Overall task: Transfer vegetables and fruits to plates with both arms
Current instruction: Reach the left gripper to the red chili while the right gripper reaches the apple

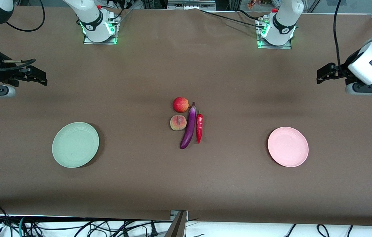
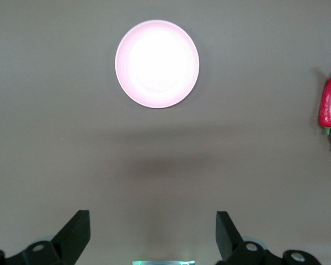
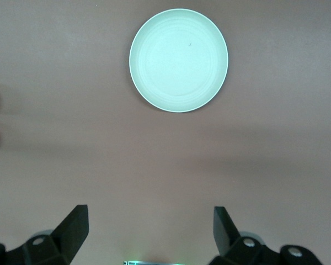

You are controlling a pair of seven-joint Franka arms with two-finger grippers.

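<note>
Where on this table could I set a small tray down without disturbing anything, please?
Bare cloth lies between the green plate and the produce, and again between the produce and the pink plate. It is crowded only at the middle, where the apple, peach, eggplant and chili lie close together. Both plates hold nothing.

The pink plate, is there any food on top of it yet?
No. The round pale pink plate has nothing on it; its whole top shows bare in both the front and left wrist views. What lies under it is covered by the plate itself.
</note>
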